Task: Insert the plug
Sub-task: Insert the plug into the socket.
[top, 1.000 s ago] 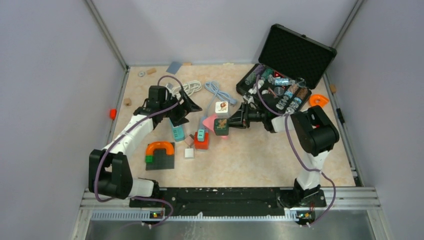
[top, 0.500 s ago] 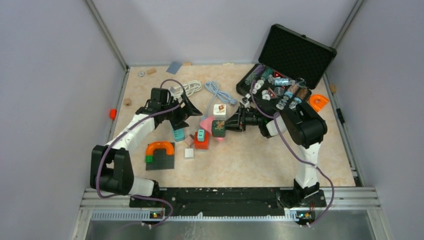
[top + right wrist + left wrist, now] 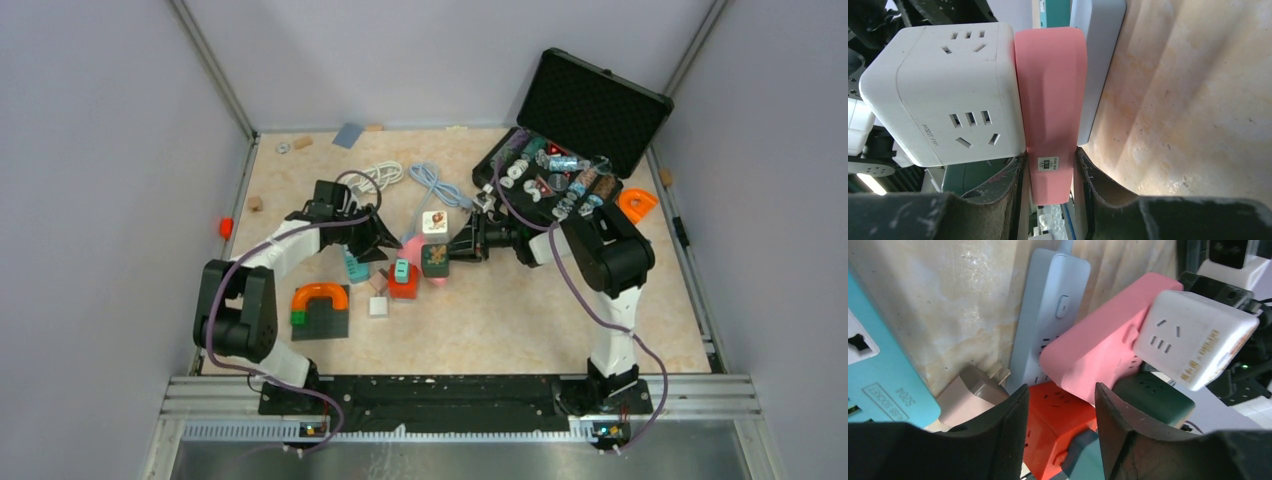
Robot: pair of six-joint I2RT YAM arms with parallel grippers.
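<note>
Around one end of the pink power strip (image 3: pixel 1050 75) the right gripper (image 3: pixel 1049 161) is clamped; beside it the left gripper (image 3: pixel 1060 390) hangs parted, empty. A tan block (image 3: pixel 973 392), perhaps the plug, lies near the strip, ungripped. If the strip twists, the white cube (image 3: pixel 943 90) plugged into it would turn with it.

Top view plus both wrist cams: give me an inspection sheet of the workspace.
Surface: beige table, mottled.
Job's things: pink power strip against white socket cube; red socket cube close by.
Clutter: teal socket block, orange arch on a dark block, open black case of small parts.
Grippers: right gripper shut on pink power strip; left gripper open, empty.
Cables: white cable, blue-grey cable, far side.
Surroundings: grey walls; metal frame rails round the table.
</note>
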